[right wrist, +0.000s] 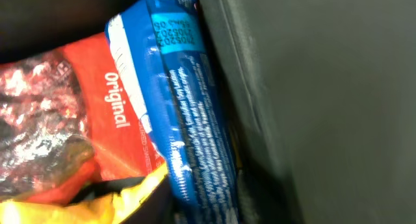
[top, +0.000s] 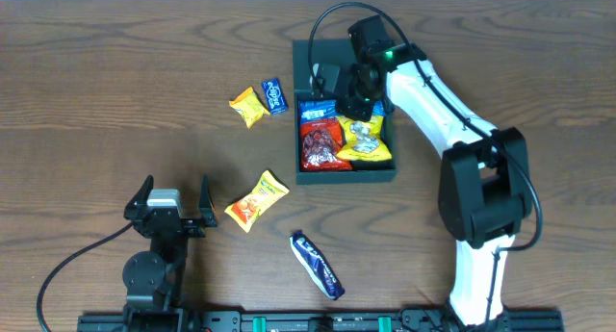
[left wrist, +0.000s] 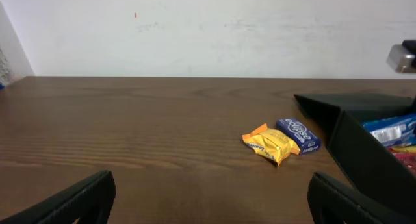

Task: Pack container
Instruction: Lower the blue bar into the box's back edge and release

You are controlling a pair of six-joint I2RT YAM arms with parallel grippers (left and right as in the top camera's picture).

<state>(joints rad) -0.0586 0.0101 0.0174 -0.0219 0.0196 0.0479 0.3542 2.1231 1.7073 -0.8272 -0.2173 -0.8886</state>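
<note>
Wooden table (top: 115,91) runs the full width, its far edge meeting a white wall; a broad stretch of bare wood lies to the left and far left. The white right arm (top: 433,91) reaches in from the near right edge and bends over the container (top: 345,175). The container is a dark teal box right of centre toward the far edge, with its lid lying open on the far side. The right gripper (top: 358,91) hangs low inside, close to the box's far-right wall. Its wrist camera shows only packets and dark wall, so I cannot tell how its jaws stand. The left gripper (top: 176,186) sits near the front-left edge, jaws spread wide with nothing between them and open wood ahead. Inside the box a red packet (top: 318,144), a yellow packet (top: 364,140) and a blue packet (top: 316,111) lie packed edge to edge. Outside, a dark blue bar (top: 318,265) lies near the front edge. An orange packet (top: 256,200) sits just right of the left gripper. A small yellow packet (top: 247,106) and small blue packet (top: 275,95) touch each other just left of the container.
</note>
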